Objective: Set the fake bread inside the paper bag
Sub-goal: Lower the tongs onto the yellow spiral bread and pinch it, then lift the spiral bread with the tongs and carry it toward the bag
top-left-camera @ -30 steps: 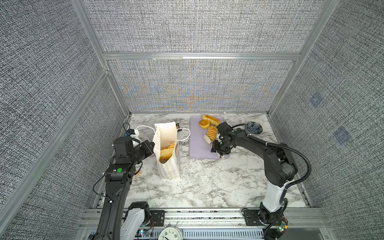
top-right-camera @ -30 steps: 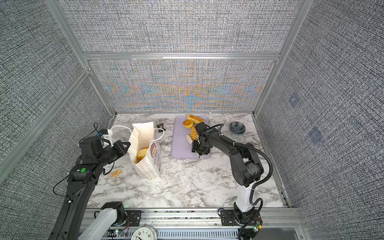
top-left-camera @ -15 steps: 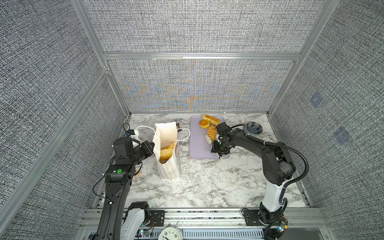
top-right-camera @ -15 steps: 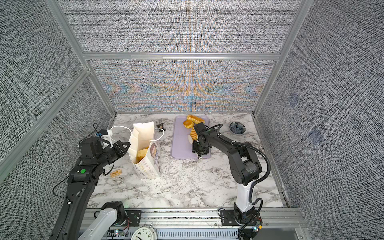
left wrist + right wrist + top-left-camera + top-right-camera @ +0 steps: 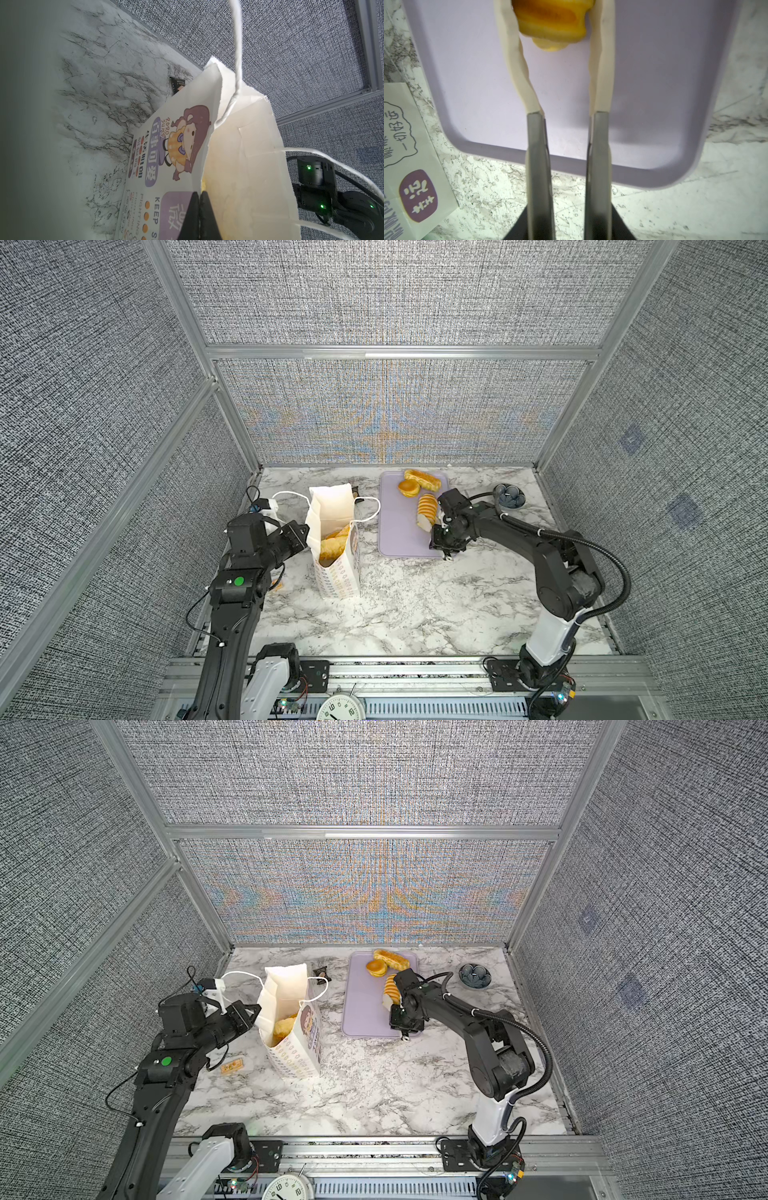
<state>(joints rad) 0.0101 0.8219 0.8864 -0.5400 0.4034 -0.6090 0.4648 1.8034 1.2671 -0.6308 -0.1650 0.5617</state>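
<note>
The white paper bag with little ring prints (image 5: 336,572) stands up on the marble table (image 5: 415,610). Some golden toy bread (image 5: 332,546) is already inside it. The left gripper (image 5: 200,207) has its jaws pinched tight on the top edge of the bag, and that holds the mouth open.

Three more pieces lie on the flat lavender plastic tray (image 5: 397,541). They are a round golden bun (image 5: 409,488), a long brown loaf (image 5: 424,480) and a yellow ridged loaf (image 5: 428,508). The right gripper (image 5: 432,527) is at the near end of the ridged loaf. In the right wrist view its cream fingers (image 5: 512,68) sit one on each side of the loaf. The jaws are narrow and seem to press on both sides. The loaf lies on the tray, not yet lifted.

I think this toy bread is light and squishy, like foam. A soft squeeze should be enough, and a hard one would only dent it. The ridges look bumpy, so the fingers should not slip much. The hold is near one end, so the long part may droop or swing when it goes up. A hold nearer the middle would be steadier.

The bag is thin paper and looks easy to tip or crumple. Its mouth is narrow and partly full, so the loaf should go in end first.
</note>
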